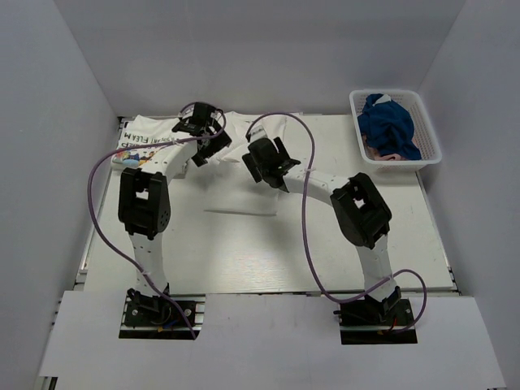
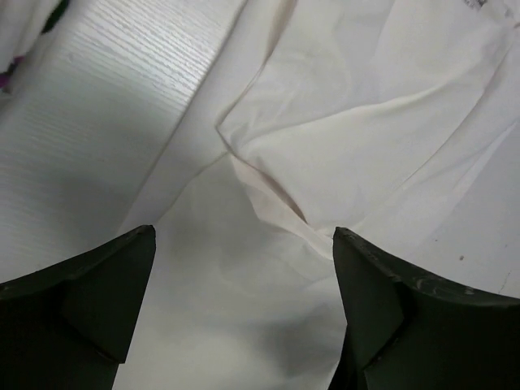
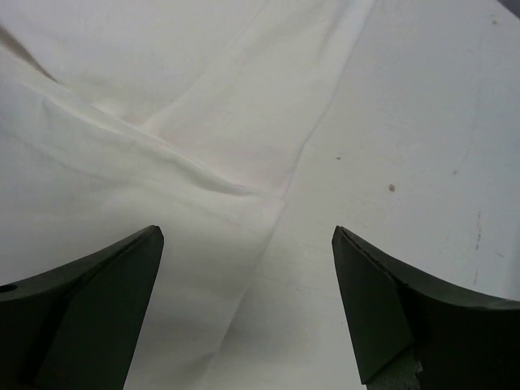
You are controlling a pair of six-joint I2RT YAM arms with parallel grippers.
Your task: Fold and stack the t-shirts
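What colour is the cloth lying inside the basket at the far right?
The cloth is dark blue; the top external view shows it best.

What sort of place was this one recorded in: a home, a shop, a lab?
Probably a lab test cell: plain white walls box in a white table, the left arm and right arm are bolted at its near edge, and a lettered white t-shirt and a basket of blue cloth lie on it.
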